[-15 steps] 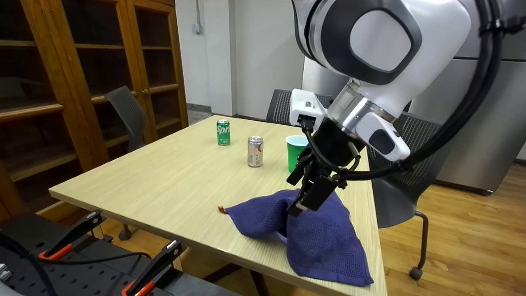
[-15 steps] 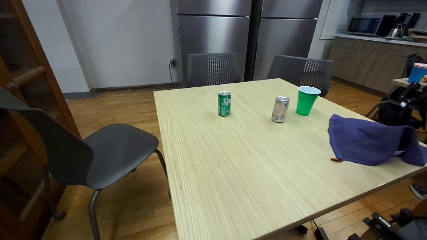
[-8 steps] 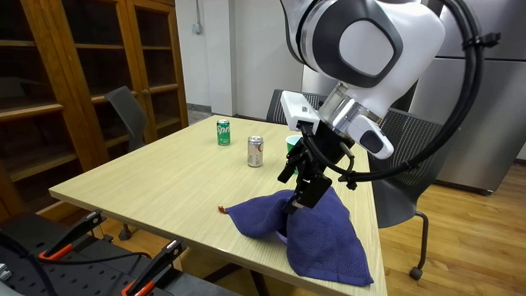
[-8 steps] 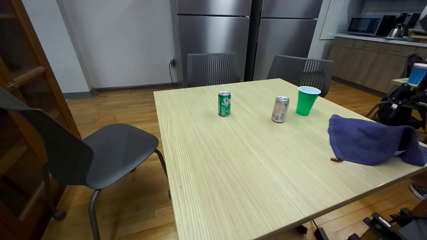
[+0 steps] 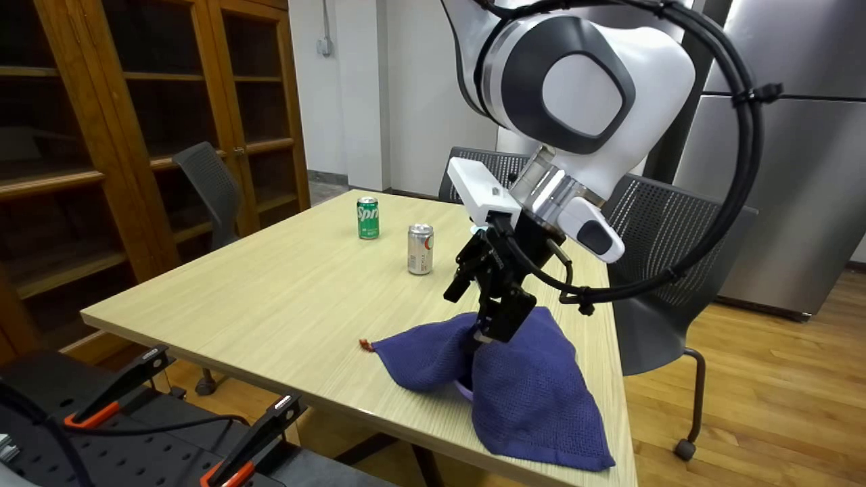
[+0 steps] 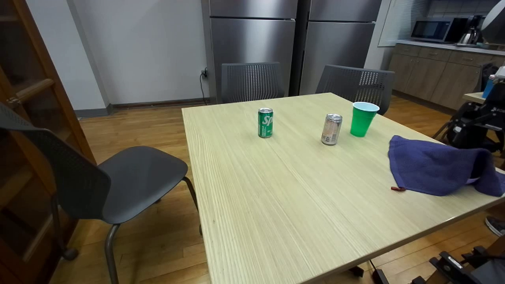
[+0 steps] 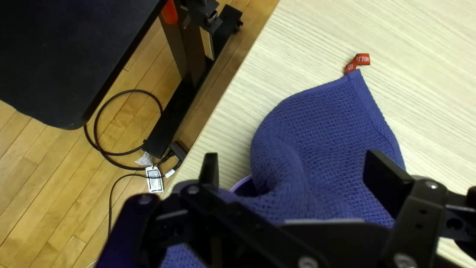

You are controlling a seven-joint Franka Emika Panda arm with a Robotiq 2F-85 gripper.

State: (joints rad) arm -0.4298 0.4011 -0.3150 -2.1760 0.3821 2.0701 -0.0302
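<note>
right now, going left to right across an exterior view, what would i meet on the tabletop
In an exterior view: green Sprite can, silver can, green cup, purple-blue towel.

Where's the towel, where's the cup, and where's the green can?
Towel [image 7: 327, 149], wrist view: its woven surface.
Cup [image 6: 361, 121], in an exterior view: its green side.
Green can [image 5: 369, 218], in an exterior view: its lettered side.

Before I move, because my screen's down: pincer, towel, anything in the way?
Pincer open over purple waffle-weave towel, contact unclear. Draped on lavender-rimmed container, mostly hiding it. Green plastic cup upright, apart from towel; possible obstacle.
</note>
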